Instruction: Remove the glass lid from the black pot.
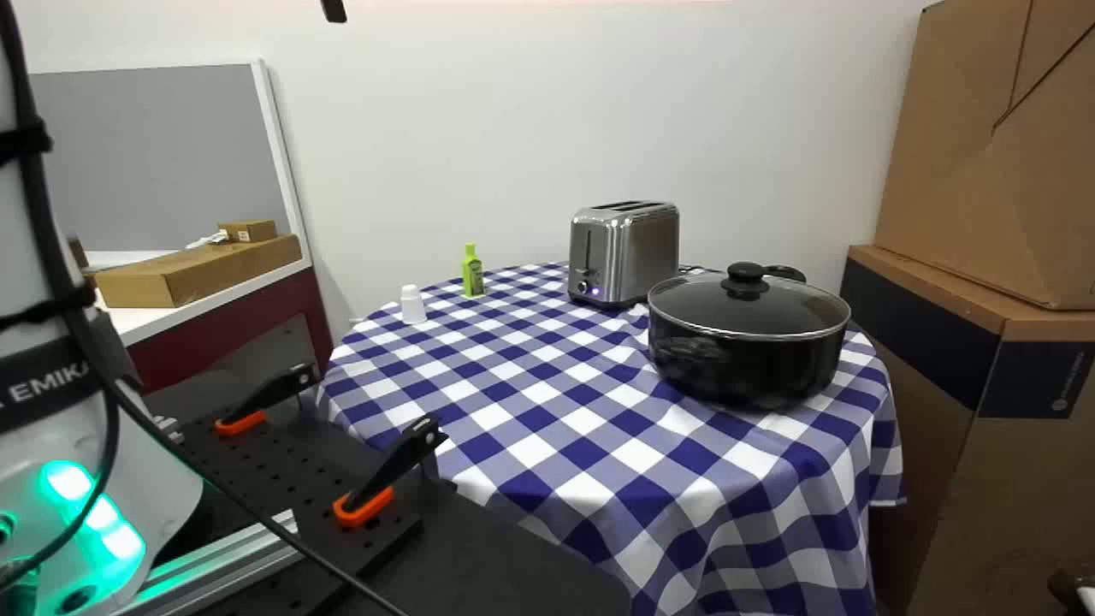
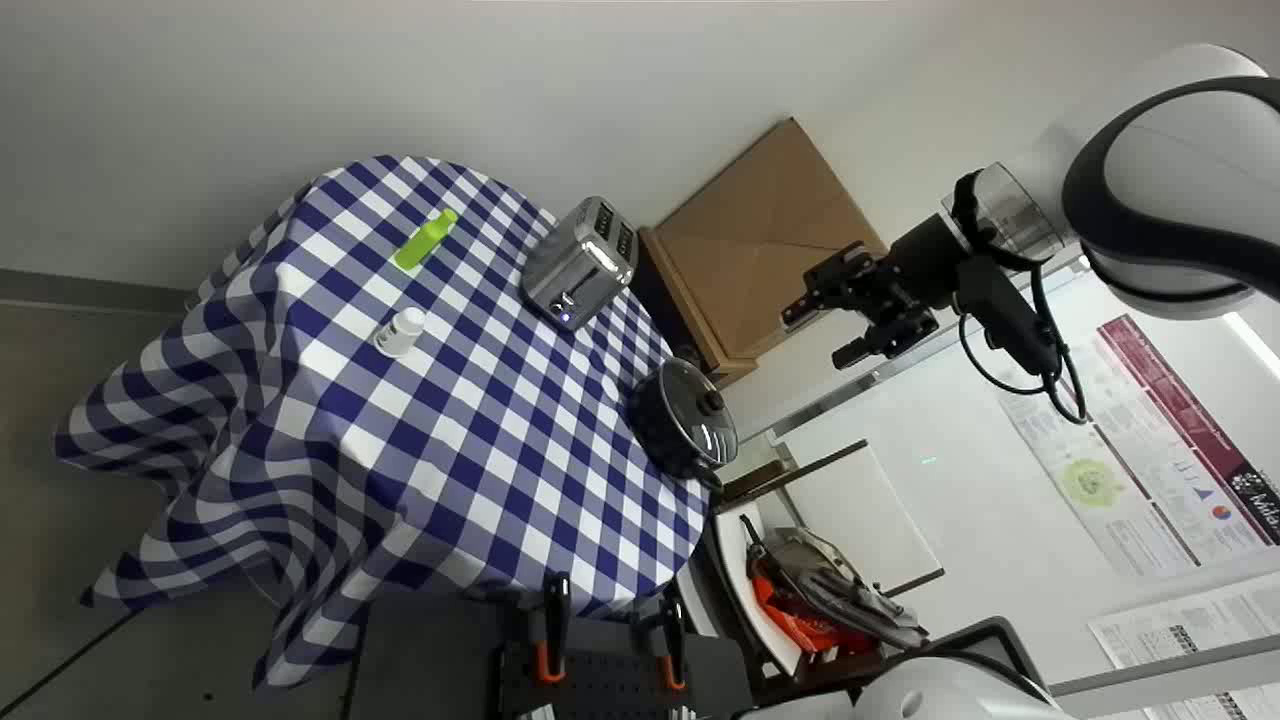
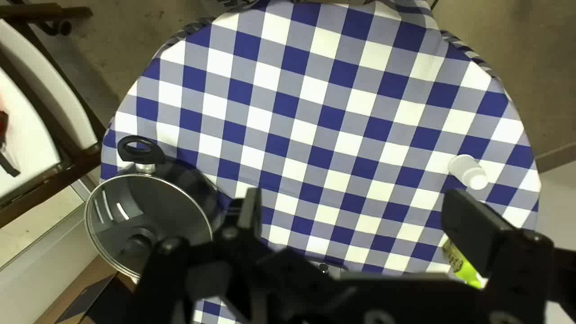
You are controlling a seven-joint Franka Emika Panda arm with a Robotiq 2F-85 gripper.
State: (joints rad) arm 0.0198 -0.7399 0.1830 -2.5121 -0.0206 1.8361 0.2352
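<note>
Below gripper (image 3: pixel 351 202), to one side, glass lid (image 1: pixel 749 305)

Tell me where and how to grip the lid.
Grip the knob, probably best from straight above, lowering the open pincer around it and closing on its sides: it stands up from the middle of the lid, which sits level on the pot.

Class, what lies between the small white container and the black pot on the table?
Only the checked tablecloth lies between the white container and the black pot; this bare stretch shows in both exterior views.
</note>
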